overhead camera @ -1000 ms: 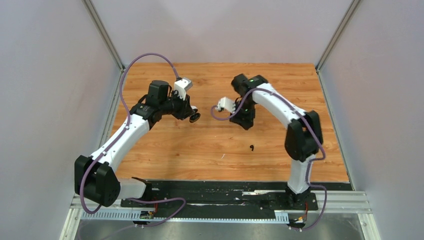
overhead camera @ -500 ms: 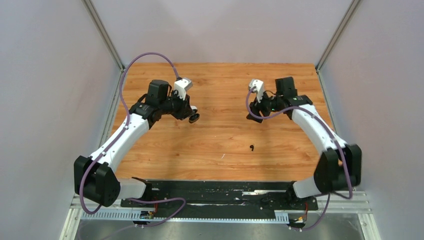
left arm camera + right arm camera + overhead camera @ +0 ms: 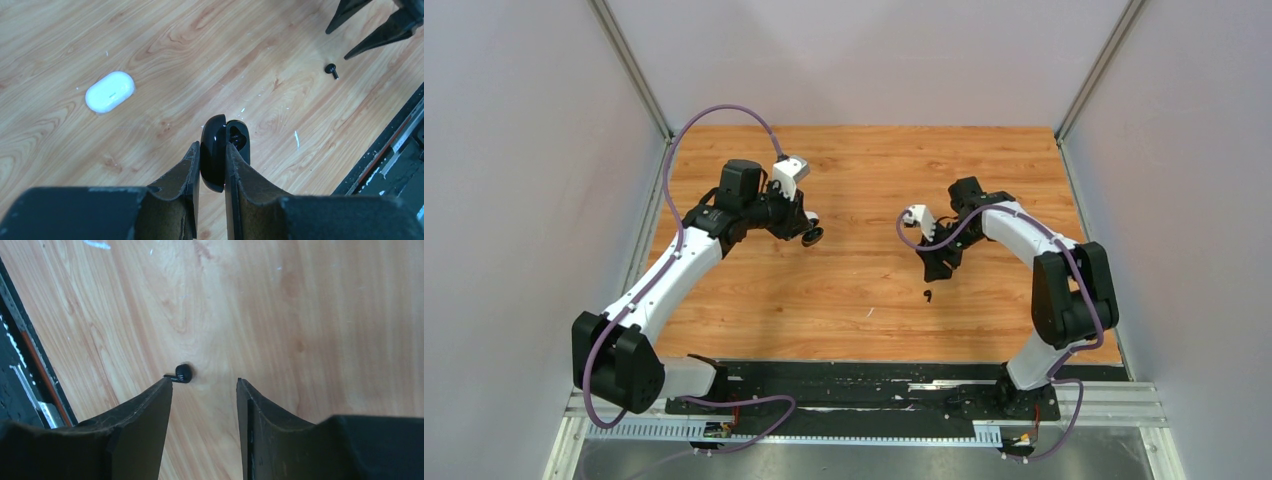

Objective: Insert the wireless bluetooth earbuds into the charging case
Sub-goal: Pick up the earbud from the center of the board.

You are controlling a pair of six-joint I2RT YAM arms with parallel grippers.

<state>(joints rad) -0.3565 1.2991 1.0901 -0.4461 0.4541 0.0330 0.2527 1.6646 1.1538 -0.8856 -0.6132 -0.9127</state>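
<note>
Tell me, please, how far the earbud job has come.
Done: the left gripper holds the black charging case, which looks open. In hand: the open right gripper hovers over the black earbud on the table. Left: grasp it and seat it in the case.

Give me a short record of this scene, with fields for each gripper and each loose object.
left gripper: shut on black charging case, lid open
right gripper: open, holding nothing
black earbud: on table, beside one right fingertip
white case: closed, lying on table, apart from both grippers
</note>
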